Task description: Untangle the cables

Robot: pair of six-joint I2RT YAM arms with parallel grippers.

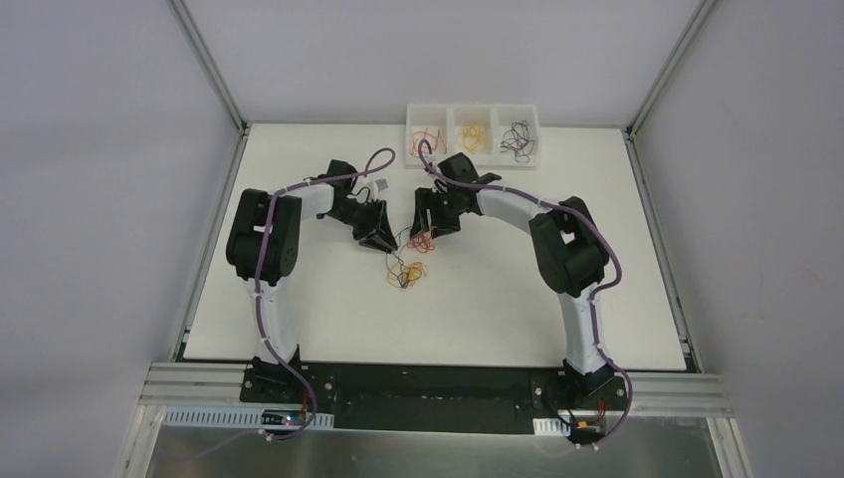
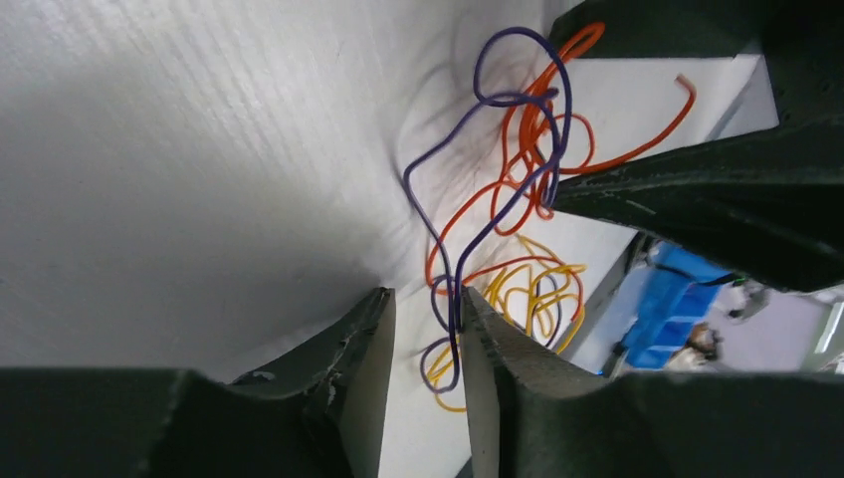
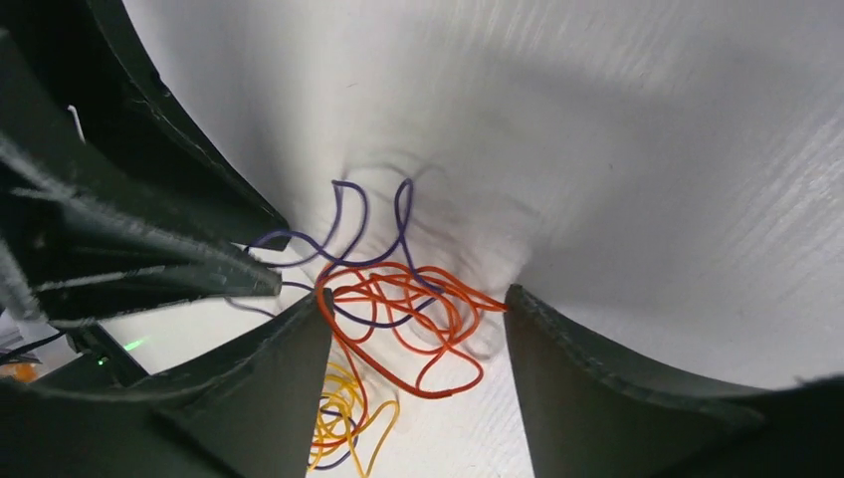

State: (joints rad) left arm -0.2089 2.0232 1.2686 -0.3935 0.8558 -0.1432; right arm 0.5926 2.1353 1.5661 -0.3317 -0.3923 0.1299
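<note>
A tangle of thin cables [image 1: 408,266] lies on the white table [image 1: 299,309] between both arms. In the left wrist view my left gripper [image 2: 426,324] stands over it with a narrow gap between the jaws. A purple cable [image 2: 455,309] runs up through that gap against the right finger and is not pinched. Orange cable [image 2: 518,149] and yellow cable [image 2: 537,289] lie beyond. My right gripper [image 3: 416,299] is wide open, its fingers straddling the orange cable [image 3: 433,394] loops. Purple strands cross those loops, and the yellow cable [image 3: 338,383] lies by its left finger.
Three white bins [image 1: 473,132] stand at the table's far edge, holding orange, yellow and dark cables. The two grippers are close together, and each one's fingers show in the other's wrist view. A small grey piece [image 1: 379,185] is part of the left gripper.
</note>
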